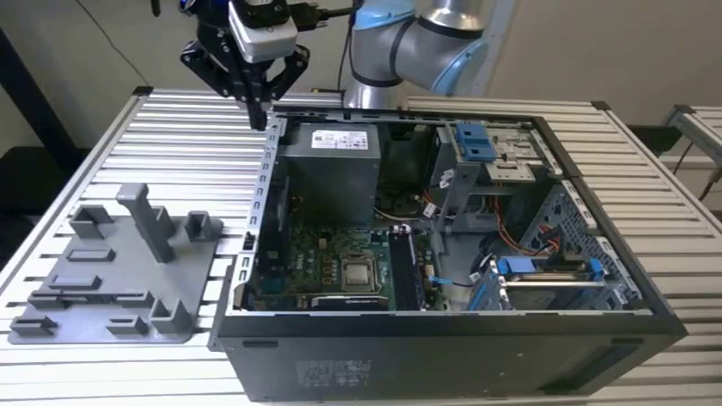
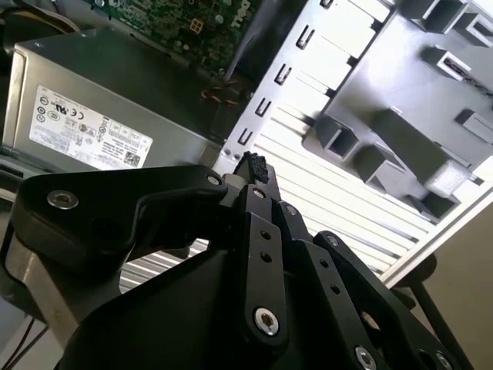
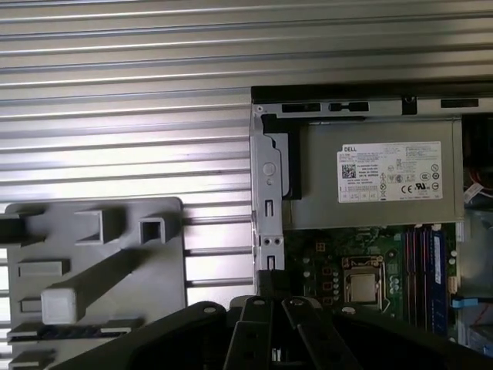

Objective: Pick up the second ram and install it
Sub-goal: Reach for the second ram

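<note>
My gripper hangs over the table at the far corner of the open computer case, on the exterior view's left, beside the grey power supply. Its black fingers come to a point and stand shut with nothing between them; both wrist views show the same gripper. A dark thin strip that looks like the second ram lies in a long slot of the grey fixture plate, well away from the gripper. The motherboard's long sockets run beside the processor.
The grey fixture plate carries several upright blocks, the tallest a post. The case's metal wall stands between fixture and motherboard. Drive cages and blue-tabbed brackets fill the case on the exterior view's right. The slatted metal table lies under everything.
</note>
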Tool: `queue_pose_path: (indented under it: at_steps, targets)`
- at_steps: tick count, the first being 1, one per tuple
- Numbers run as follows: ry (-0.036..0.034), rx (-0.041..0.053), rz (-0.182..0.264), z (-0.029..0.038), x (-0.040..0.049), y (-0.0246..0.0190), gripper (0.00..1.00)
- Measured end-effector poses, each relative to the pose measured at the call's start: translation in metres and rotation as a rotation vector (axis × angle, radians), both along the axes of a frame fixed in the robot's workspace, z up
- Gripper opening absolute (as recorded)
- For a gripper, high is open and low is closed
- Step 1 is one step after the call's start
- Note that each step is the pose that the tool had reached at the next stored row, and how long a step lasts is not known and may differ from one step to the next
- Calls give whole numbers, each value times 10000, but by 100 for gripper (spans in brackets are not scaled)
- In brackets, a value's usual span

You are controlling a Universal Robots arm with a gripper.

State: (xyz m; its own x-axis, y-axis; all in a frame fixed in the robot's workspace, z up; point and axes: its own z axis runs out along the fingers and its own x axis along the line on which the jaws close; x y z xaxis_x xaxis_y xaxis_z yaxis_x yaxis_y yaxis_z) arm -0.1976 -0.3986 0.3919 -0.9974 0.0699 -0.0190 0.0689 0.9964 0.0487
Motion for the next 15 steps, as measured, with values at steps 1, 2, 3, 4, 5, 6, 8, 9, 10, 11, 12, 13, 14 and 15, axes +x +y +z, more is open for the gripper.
queue_pose_path:
  at_steps: [1,2,3,4,5,6,8,9,10,11,12,13,14,15]
  targets:
    - [0,0,0,0,-12,0,11]
    - [0,0,1,0,-24,0,11]
    - [0,1,1,0,-36,0,11]
    - [0,1,1,0,-47,0,11]
    - [0,0,0,0,-60,0,11]
    - [0,0,0,0,-73,0,11]
    - [-1,1,0,0,-94,0,11]
    - [0,0,1,0,-103,0,11]
    - [0,1,0,0,-111,0,11]
    - [0,0,1,0,-118,0,11]
    - [1,0,2,0,-131,0,11]
    - [0,0,5,0,-139,0,11]
    - [-1,1,10,-1,-140,0,11]
    - [1,0,13,0,-142,0,11]
